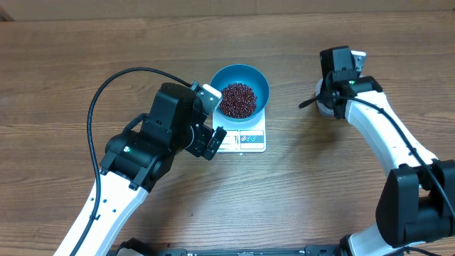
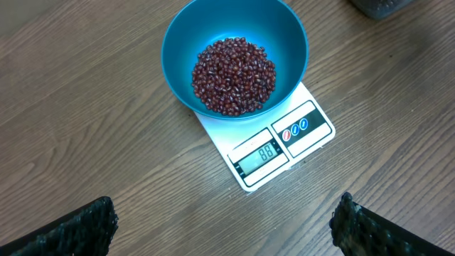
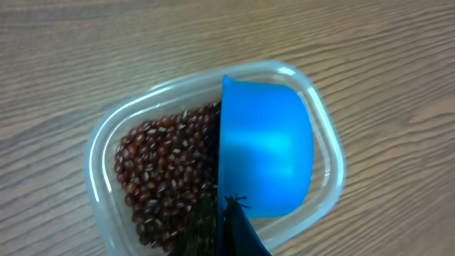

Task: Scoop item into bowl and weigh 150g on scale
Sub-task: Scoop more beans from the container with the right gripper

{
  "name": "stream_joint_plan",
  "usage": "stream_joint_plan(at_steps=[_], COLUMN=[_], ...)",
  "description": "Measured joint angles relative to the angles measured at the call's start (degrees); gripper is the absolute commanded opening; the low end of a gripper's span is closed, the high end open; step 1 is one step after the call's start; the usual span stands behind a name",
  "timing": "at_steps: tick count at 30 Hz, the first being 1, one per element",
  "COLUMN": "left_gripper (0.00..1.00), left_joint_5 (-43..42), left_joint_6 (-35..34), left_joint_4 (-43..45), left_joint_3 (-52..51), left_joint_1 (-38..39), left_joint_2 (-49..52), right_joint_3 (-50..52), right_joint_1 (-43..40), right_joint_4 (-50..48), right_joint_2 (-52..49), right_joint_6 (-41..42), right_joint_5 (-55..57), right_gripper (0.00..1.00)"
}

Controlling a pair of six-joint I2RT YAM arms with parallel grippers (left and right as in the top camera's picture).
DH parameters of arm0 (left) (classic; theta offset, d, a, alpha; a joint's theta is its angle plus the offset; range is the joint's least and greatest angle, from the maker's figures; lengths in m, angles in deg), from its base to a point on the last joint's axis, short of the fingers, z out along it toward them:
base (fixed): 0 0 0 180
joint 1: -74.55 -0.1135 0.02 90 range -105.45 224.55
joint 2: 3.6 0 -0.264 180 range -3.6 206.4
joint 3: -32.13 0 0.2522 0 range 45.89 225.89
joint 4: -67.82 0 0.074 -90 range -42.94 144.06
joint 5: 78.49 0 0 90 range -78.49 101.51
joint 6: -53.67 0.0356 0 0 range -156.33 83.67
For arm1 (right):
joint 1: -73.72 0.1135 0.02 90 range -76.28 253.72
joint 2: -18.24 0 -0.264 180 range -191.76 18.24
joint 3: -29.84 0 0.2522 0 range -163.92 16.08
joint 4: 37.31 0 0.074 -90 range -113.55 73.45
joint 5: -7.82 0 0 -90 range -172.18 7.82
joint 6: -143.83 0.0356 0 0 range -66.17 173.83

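The blue bowl (image 1: 222, 75) (image 2: 178, 35) stands on the white scale (image 1: 249, 139) (image 2: 298, 135), which shows 88. Dark red-brown beans (image 1: 238, 99) (image 2: 233, 75) fill the bowl's bottom. My left gripper (image 1: 213, 118) (image 2: 224, 229) hovers open just left of the scale with nothing between its fingers (image 2: 78, 231). My right gripper (image 1: 331, 99) (image 3: 226, 229) is shut on the handle of a small blue scoop (image 3: 266, 146). The scoop's cup sits in the right half of a clear tub (image 3: 99, 142), against more beans (image 3: 160, 171).
Bare wooden tabletop (image 1: 298, 192) lies all around. In the overhead view the tub (image 1: 321, 107) at the right is mostly hidden under the right wrist. A black cable (image 1: 96, 114) loops over the left arm.
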Motion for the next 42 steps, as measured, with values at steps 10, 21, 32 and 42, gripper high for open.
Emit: stream_joint_plan(at_steps=[10, 21, 32, 42], left_gripper=[0.99, 1.0, 0.99, 1.0], left_joint_5=[0.0, 0.0, 0.0, 0.0], left_joint_6=[0.0, 0.0, 0.0, 0.0], left_joint_4=[0.0, 0.0, -0.02, -0.02], left_joint_3=[0.0, 0.0, 0.0, 0.0], left_joint_1=[0.0, 0.0, 0.0, 0.0], left_joint_2=[-0.02, 0.0, 0.0, 0.0], right_joint_3=[0.87, 1.25, 1.25, 1.25], right_joint_1=[-0.09, -1.11, -9.55, -16.65], right_joint_4=[-0.63, -2.82, -4.68, -4.04], right_joint_2=[0.0, 0.0, 0.83, 0.96], right_joint_6=[0.0, 1.75, 3.58, 3.3], right_joint_5=[-7.41, -16.24, -32.52, -44.37], right_gripper=[0.04, 0.04, 0.04, 0.04])
